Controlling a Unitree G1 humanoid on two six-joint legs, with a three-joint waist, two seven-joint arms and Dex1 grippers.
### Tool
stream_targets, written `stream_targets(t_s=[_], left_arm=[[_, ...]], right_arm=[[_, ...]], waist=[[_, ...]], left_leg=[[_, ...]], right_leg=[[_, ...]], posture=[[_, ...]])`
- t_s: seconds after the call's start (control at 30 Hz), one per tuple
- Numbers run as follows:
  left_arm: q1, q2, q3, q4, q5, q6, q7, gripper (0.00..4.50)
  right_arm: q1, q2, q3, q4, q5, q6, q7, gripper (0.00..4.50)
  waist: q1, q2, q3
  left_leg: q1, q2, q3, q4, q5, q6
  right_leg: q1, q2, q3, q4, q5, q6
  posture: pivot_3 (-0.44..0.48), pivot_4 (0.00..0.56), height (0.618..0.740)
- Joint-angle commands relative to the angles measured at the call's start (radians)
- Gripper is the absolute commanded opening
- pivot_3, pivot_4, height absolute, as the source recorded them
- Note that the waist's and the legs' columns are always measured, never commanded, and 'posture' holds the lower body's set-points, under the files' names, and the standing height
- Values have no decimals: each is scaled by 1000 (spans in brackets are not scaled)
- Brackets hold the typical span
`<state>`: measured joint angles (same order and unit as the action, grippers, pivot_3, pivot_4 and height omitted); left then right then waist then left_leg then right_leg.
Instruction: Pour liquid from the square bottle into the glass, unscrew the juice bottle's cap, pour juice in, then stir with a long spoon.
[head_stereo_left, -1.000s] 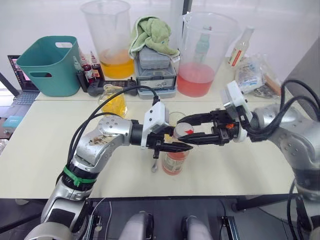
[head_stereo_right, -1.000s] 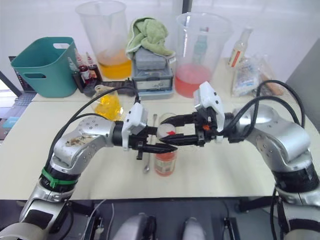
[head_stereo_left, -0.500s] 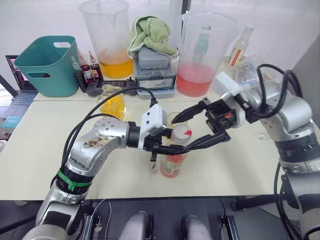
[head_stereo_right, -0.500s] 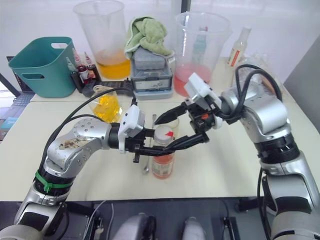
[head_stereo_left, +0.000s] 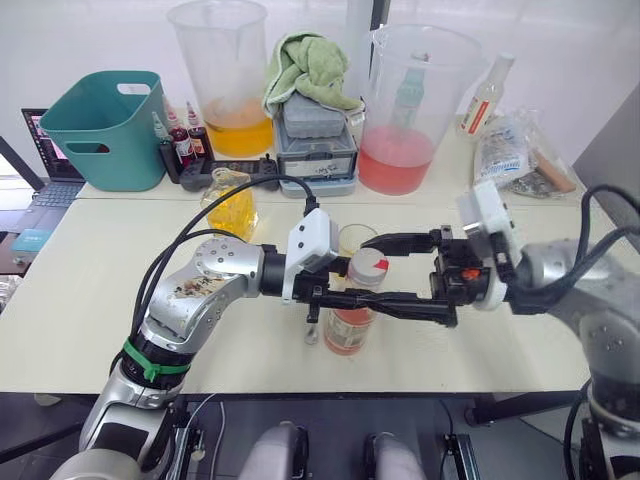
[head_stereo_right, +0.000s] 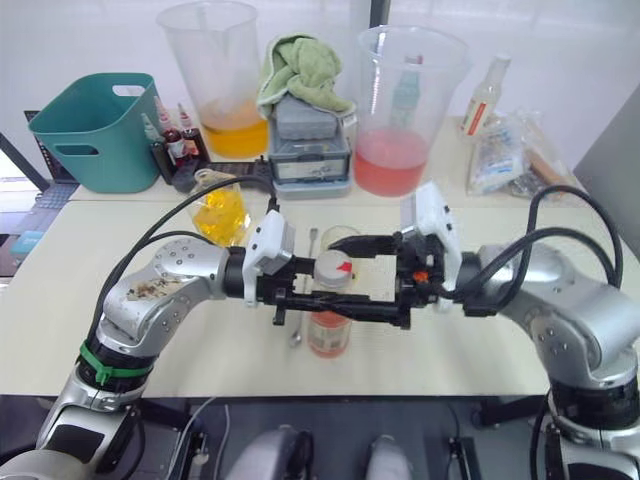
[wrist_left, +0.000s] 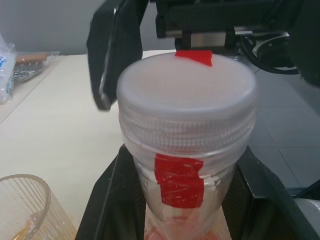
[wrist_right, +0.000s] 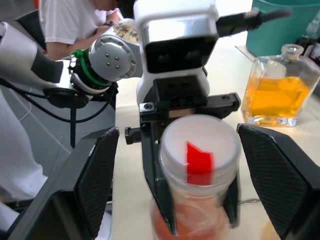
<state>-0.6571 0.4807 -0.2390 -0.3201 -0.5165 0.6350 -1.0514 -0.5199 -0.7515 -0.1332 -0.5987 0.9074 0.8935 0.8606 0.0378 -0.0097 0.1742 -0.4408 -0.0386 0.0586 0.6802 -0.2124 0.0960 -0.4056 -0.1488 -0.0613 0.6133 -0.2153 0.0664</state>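
Observation:
The juice bottle (head_stereo_left: 348, 325), holding reddish juice and marked with red tape, stands near the table's front edge under a white cap (head_stereo_left: 368, 266). My left gripper (head_stereo_left: 338, 295) is shut on its neck just under the cap. My right gripper (head_stereo_left: 380, 268) is open, one finger on each side of the cap, apart from it. The right wrist view shows those fingers (wrist_right: 95, 175) spread wide around the cap (wrist_right: 200, 150). Right behind the bottle is the glass (head_stereo_left: 352, 238). The square bottle (head_stereo_left: 230, 205) of orange liquid stands further left. A long spoon (head_stereo_right: 300, 305) lies on the table beside the juice bottle.
At the back stand a teal bin (head_stereo_left: 105, 125), a pitcher of orange liquid (head_stereo_left: 222, 80), a grey box (head_stereo_left: 315, 135) under a green towel and a pitcher of pink liquid (head_stereo_left: 405, 110). A plastic bag (head_stereo_left: 515, 150) lies back right. A person (wrist_right: 75, 20) sits off to my left.
My right gripper let go of the cap, opened and turned. It has now turned back, still open. The left gripper kept its hold.

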Motion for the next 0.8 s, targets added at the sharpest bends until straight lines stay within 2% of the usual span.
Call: stream_targets(t_s=[0.03, 0.07, 0.1, 0.2, 0.27, 0.33, 0.47, 0.53, 0.67, 0.73, 0.8], left_arm=[[-7, -5, -13, 1, -1, -4, -6, 1423], [-10, -6, -13, 7, 0, -7, -8, 1423], [-12, -7, -12, 12, 1, -10, -10, 1423], [-15, -7, -11, 20, 3, -13, -14, 1423], [-17, -7, -9, 25, 3, -15, -15, 1423], [-16, -5, -6, 29, 4, -16, -15, 1423], [-11, 4, 2, 26, 4, -14, -9, 1423], [-6, 13, 7, 18, 2, -11, -7, 1423], [10, 33, 17, -7, -5, 2, -2, 1423], [19, 45, 19, -21, -10, 10, -3, 1423], [26, 52, 21, -33, -14, 18, -2, 1423]], right_arm=[[1, -1, -39, -37, 23, -6, -67, 4015], [3, 1, -34, -37, 20, -8, -81, 4015], [6, 2, -28, -37, 17, -11, -92, 3775], [10, 0, -18, -37, 16, -20, -108, 2886], [9, -6, 1, -31, 3, -28, -101, 2129], [8, -15, 19, -25, -12, -38, -84, 1661], [-16, -24, 57, 1, -35, -78, -19, 1662], [-49, -26, 95, 38, -54, -116, 60, 1662], [-138, -50, 182, 178, -114, -218, 318, 1662], [-213, -48, 246, 300, -176, -298, 474, 1662], [-292, -26, 293, 407, -213, -338, 572, 1662]], waist=[[2, 0, 0], [2, 0, 0], [2, 0, 0], [2, 0, 0], [1, 0, 0], [2, 0, 0], [0, 0, 0], [-1, 0, 0], [-7, 0, 0], [-12, 0, 0], [-19, 0, 0]], left_leg=[[0, 0, 0, 0, 0, 1], [0, 0, 0, 0, 1, 1], [0, 0, 0, 0, 1, 3], [0, 0, 0, 0, 2, 3], [0, 0, 0, 0, 1, 4], [0, 0, 0, 0, 1, 4], [0, 0, 0, 1, 1, 5], [0, 0, 0, 0, 1, 5], [0, 0, 0, 1, -2, 10], [0, 0, 0, 1, -2, 10], [1, 0, 0, 1, -2, 10]], right_leg=[[0, 0, 0, 0, 0, 0], [0, 1, -1, 0, 0, 0], [0, 1, 0, 0, 0, 0], [1, 1, -1, 0, 0, 0], [1, 1, -1, 0, 0, 0], [1, 1, -1, 0, 0, 0], [1, 2, -1, 0, 0, 0], [1, 2, -1, 0, 0, 0], [1, 3, -1, 0, 0, 0], [1, 3, -1, 0, 0, 0], [1, 3, -1, 0, 0, 0]], posture=[[0, 150, 740], [0, 150, 740], [0, 150, 740], [0, 150, 740], [0, 150, 740], [0, 150, 740], [0, 150, 740], [0, 150, 740], [0, 150, 740], [0, 150, 740], [0, 150, 740]])
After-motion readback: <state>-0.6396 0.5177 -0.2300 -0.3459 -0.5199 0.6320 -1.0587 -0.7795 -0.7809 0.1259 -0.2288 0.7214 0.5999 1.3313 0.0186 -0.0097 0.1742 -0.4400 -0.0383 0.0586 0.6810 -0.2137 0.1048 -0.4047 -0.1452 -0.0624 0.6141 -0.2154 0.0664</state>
